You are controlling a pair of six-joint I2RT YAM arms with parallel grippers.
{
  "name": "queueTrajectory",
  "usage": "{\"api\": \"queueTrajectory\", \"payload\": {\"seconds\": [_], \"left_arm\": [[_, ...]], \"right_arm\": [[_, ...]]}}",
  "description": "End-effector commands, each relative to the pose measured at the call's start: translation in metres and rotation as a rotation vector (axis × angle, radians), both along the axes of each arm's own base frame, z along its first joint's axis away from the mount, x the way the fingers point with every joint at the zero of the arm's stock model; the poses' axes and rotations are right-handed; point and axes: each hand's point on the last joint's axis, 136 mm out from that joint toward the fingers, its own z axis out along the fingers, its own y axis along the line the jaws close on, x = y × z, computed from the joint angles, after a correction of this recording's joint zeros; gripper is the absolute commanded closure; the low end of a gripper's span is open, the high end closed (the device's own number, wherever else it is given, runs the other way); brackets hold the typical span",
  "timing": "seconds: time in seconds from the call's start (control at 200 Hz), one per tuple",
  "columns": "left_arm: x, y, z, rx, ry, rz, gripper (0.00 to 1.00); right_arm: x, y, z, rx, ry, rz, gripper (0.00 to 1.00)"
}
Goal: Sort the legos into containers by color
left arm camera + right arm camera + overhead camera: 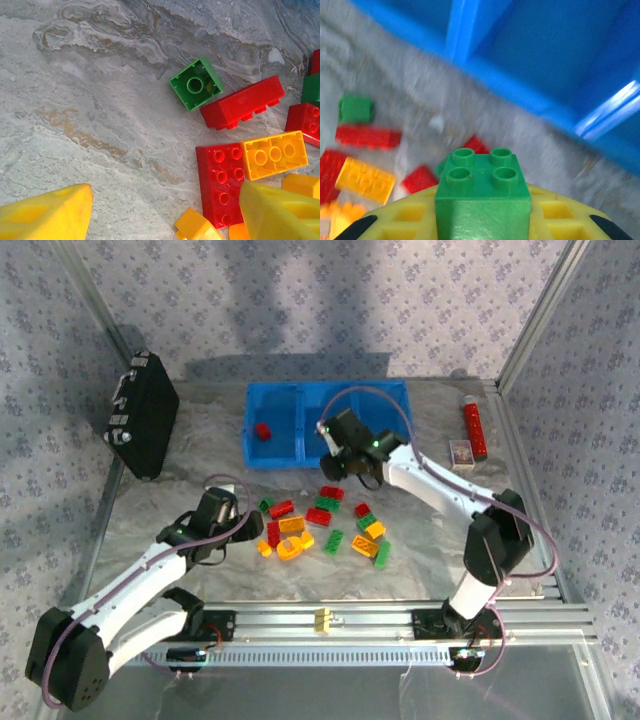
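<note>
Starting nearest the arm bases, well short of the blue bin [275,462], a small yellow piece [323,620] sits on the metal rail [400,625]. It is too small to be sure, but it looks like a lego.

Closer to the bin, off toward its left end, the left gripper [245,525] hangs low over the marbled table [420,540]. Its jaws are released, the two yellow fingers [50,215] are spread wide, and bare tabletop, part of a red lego and a small orange lego show between them.

Just beside it, on the bin's near side, the loose legos [318,517] lie scattered in red, green and yellow-orange, all outside the bin. In the left wrist view an overturned green lego [196,84] shows its hollow underside. It lies just beside a long red lego [242,102]. A flat red lego [222,182] lies studs up, touching an orange lego [275,155].

Farther on, the right gripper [337,462] is at the bin's near wall, about midway along it. Its jaws are clenched on a green brick [482,185], held studs up between the yellow fingers [555,220]. This brick is above the table, just short of the bin's wall.

Inside the bin, a single red brick [263,431] rests in the left compartment.

Left of the bin a black case [140,425] leans against the wall. To the right of the bin lies a red tube [474,430], with a small box [460,451] just beside it.
</note>
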Motion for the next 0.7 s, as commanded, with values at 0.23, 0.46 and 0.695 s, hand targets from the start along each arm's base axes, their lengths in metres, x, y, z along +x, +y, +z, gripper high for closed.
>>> {"api": "queueTrajectory", "payload": {"seconds": [0.23, 0.46, 0.695], "left_arm": [[-0.010, -0.001, -0.001, -0.017, 0.019, 0.003, 0.23], [-0.009, -0.006, 0.005, -0.018, 0.014, -0.011, 0.24], [-0.007, -0.012, 0.006, -0.029, 0.000, -0.027, 0.24]], "right_arm": [[0.086, -0.001, -0.007, -0.043, 0.036, -0.056, 0.68], [0.112, -0.005, 0.002, -0.060, -0.001, -0.115, 0.26], [0.076, -0.013, 0.023, 0.010, -0.033, -0.089, 0.16]]}}
